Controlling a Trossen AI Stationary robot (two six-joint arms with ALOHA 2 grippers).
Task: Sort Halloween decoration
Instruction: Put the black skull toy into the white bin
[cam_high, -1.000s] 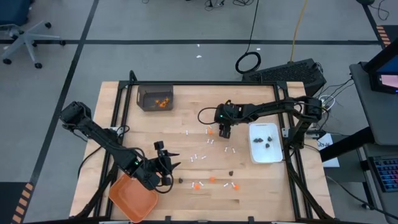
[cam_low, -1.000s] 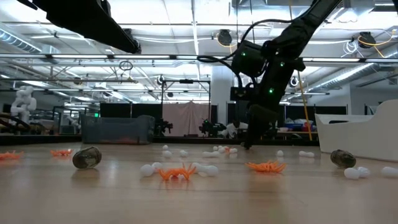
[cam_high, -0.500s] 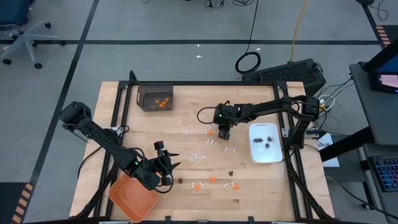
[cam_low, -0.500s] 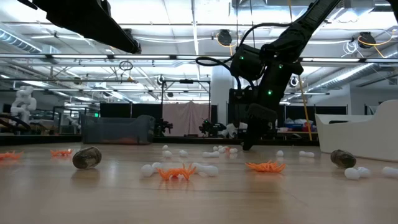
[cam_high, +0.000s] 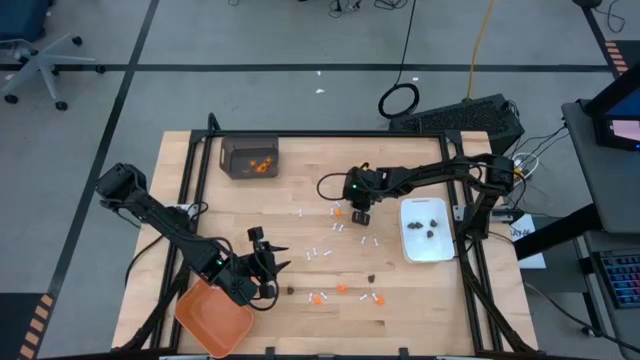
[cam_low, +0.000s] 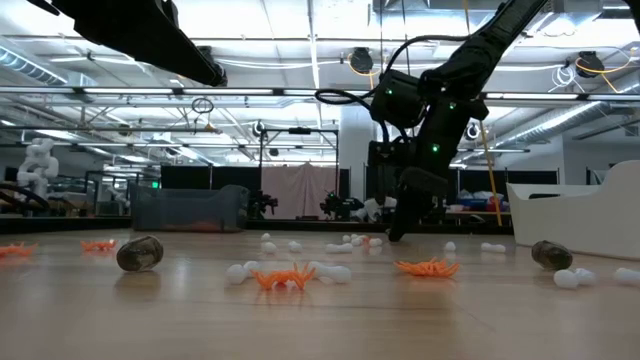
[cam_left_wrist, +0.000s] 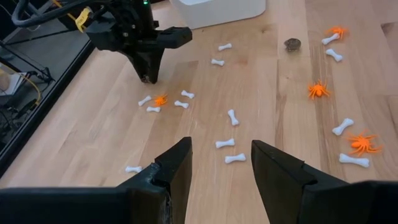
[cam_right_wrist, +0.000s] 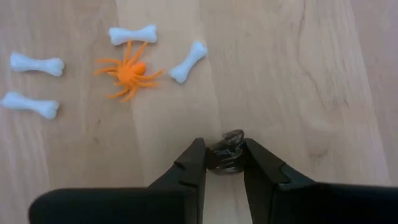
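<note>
Right arm is reaching in from the desk's right edge toward mid-desk, elbow folded, wrist pointing straight down; the right gripper (cam_high: 359, 216) is standing on the wood just left of the white rectangular dish (cam_high: 427, 246). Its jaws are clenching a dark brown-black piece (cam_right_wrist: 225, 154) that is resting on the desk (cam_high: 310, 180), as the right wrist view shows. Just beside that grip are lying an orange spider (cam_right_wrist: 128, 73) and four white bones (cam_right_wrist: 132, 34), two of them right beside the spider.

Left arm is stretching from the desk's left edge diagonally toward the near edge; the left gripper (cam_high: 268, 262) is hovering above the wood beside the orange tray (cam_high: 213, 318), its jaws released and grasping nothing.

Between the two grippers, white bones and orange spiders are scattered across the middle and near part of the desk. A second dark piece (cam_left_wrist: 291, 43) is lying near the dish, with another spider (cam_left_wrist: 336, 31) beyond it. Several dark pieces are sitting in the dish. A dark bin (cam_high: 250, 156) holding orange pieces is standing at the far left corner, well apart from both arms. In the low view, the right arm is descending from above behind a row of spiders (cam_low: 283, 277) and bones.
</note>
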